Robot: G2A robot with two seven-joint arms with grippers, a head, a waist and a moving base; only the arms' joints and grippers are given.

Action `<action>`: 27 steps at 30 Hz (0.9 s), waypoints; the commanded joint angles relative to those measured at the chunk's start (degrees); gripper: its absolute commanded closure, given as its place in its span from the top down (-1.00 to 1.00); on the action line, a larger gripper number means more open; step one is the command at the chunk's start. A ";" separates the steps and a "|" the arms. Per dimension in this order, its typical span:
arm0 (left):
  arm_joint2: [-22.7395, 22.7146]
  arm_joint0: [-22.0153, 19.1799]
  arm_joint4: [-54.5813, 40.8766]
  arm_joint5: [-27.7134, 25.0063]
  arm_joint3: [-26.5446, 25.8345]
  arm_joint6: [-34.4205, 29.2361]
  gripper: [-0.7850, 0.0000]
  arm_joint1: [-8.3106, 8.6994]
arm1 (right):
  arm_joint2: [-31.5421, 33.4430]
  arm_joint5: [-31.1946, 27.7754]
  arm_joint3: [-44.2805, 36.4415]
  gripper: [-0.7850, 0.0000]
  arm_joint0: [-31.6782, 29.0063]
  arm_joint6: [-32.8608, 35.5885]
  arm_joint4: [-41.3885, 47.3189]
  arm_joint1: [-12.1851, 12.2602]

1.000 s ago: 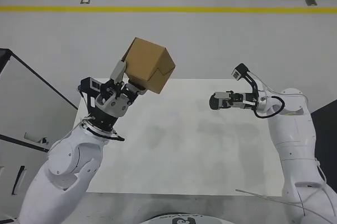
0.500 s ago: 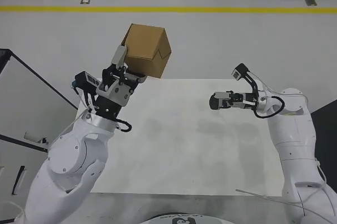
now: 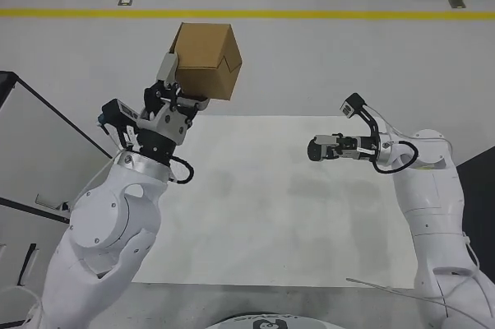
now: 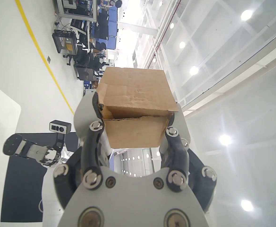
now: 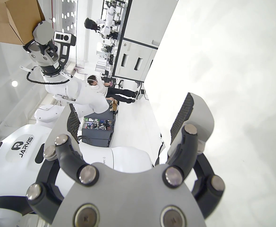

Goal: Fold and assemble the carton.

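A brown carton [image 3: 205, 59], folded into a closed box shape, is held high above the table's far left corner. My left gripper [image 3: 180, 85] is shut on its lower end, one finger on each side. From the left wrist camera the carton [image 4: 135, 109] stands between the fingers [image 4: 94, 128], with a flap seam across its near face. The carton [image 5: 9, 17] and the left gripper [image 5: 37, 37] also appear far off in the right wrist view. My right gripper [image 3: 316, 149] hovers over the right part of the table, open and holding nothing [image 5: 130, 116].
A white table [image 3: 297, 214] lies under both arms. A dark-framed cabinet [image 3: 17, 156] stands left of the table. A yellow line [image 3: 313, 13] runs across the floor beyond the table's far edge.
My left arm has lifted the carton up and away toward the far side, turning it more upright. The right arm has stayed still.
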 commanded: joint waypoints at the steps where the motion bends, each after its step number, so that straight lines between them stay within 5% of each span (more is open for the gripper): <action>1: 0.03 0.24 -2.68 0.02 0.00 0.19 -1.00 -0.33 | 0.00 0.00 0.00 1.00 0.00 0.00 0.00 0.00; 15: -8.77 10.23 -28.46 1.71 0.00 -16.91 -1.00 -0.79 | 0.00 0.00 0.00 1.00 0.00 0.00 0.00 0.00; 27: -12.66 12.21 -45.80 3.67 0.78 -17.12 -1.00 -1.38 | 0.00 0.00 0.00 1.00 0.00 0.00 0.00 0.00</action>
